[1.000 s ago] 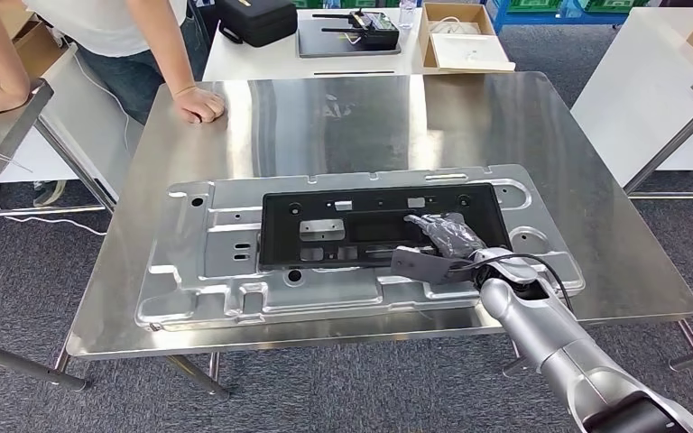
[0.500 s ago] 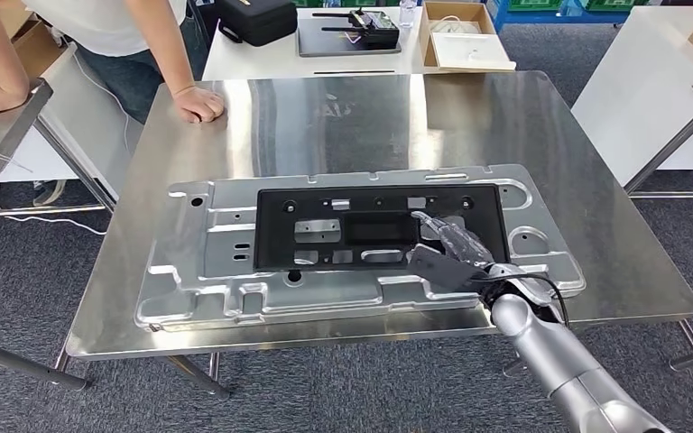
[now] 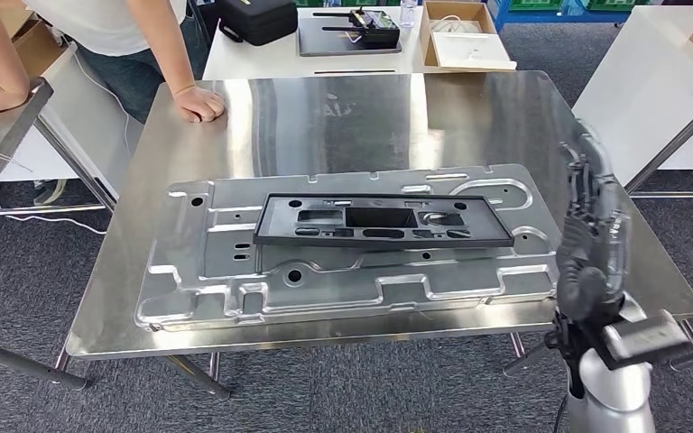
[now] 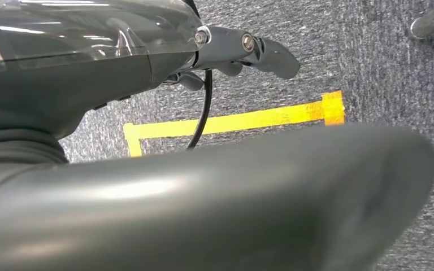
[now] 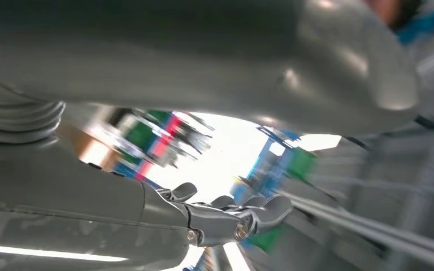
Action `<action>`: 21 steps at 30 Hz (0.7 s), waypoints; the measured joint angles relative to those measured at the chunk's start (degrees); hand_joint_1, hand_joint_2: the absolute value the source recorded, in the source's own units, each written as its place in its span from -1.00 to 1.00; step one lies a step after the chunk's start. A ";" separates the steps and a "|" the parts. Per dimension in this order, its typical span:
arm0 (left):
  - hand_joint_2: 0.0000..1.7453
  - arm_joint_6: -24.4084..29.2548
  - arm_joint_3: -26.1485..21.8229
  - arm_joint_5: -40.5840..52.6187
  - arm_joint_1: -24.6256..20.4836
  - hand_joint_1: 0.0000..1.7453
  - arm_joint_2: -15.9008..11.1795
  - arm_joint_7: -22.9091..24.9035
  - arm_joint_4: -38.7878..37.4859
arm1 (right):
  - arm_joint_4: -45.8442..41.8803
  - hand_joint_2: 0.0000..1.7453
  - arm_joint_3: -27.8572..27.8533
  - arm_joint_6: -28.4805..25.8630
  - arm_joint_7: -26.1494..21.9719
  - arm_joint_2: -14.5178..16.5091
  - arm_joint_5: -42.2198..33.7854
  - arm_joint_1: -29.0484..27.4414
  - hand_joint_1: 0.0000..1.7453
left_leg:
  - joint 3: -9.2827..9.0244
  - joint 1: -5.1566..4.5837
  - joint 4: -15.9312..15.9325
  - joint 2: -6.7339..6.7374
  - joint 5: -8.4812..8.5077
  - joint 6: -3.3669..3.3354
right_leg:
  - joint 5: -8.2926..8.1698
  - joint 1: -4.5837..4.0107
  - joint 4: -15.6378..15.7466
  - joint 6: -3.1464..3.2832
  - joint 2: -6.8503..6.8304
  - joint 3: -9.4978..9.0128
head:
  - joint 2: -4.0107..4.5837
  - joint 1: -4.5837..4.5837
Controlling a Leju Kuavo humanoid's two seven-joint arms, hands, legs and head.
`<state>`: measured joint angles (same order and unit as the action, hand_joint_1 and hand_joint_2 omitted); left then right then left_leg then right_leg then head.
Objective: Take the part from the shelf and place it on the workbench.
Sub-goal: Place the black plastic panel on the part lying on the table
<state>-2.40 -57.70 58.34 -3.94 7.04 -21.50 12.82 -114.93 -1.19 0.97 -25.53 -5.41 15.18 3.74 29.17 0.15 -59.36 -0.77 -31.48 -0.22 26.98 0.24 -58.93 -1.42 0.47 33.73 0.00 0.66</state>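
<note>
- Sitting on the big metal plate (image 3: pixel 235 271) on the workbench (image 3: pixel 370 117) is the black part (image 3: pixel 383 221), near edge tipped up a bit.
- Right hand (image 3: pixel 591 239) is raised off the bench's right side, fingers spread and pointing up, holding nothing, well clear of the part.
- Left hand (image 4: pixel 243 48) hangs over grey carpet with yellow tape (image 4: pixel 231 121); fingers look loosely curled, can't tell more.
- Someone's hand (image 3: pixel 200 104) rests on the far left corner.
</note>
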 joint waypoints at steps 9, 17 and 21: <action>-1.00 -0.05 -1.04 -0.51 -0.01 -1.00 0.15 -0.60 -0.02 | -12.71 -1.00 -1.94 0.88 -6.50 3.15 -0.26 -3.91 -1.00 | -0.02 0.00 0.00 0.01 0.00 0.00 | 0.00 0.00 0.01 0.00 0.00 -0.01 | 0.00 0.00; -1.00 -0.79 -1.97 -0.45 0.02 -1.00 0.15 -2.19 -0.04 | -19.57 -1.00 1.06 -1.38 -13.15 4.53 1.70 -9.57 -1.00 | 0.01 -0.35 -0.21 0.05 -0.16 -0.28 | -0.12 0.29 0.25 -0.20 0.00 -0.08 | 0.00 0.00; -1.00 -0.26 -2.27 -0.47 0.03 -1.00 0.15 -2.26 -0.01 | -20.57 -1.00 2.07 -2.42 -14.31 4.76 -1.32 -12.98 -1.00 | -0.15 0.10 0.60 0.22 0.72 -0.89 | 0.29 0.30 -0.13 -0.71 0.01 0.05 | 0.00 0.01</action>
<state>-2.66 -59.98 57.87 -3.91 7.19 -23.76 12.81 -135.50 0.87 -1.45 -39.83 -0.65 13.87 -9.24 29.02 0.25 -58.76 -0.54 -30.77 -1.11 27.26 0.53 -59.06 -2.13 0.49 33.78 0.00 0.67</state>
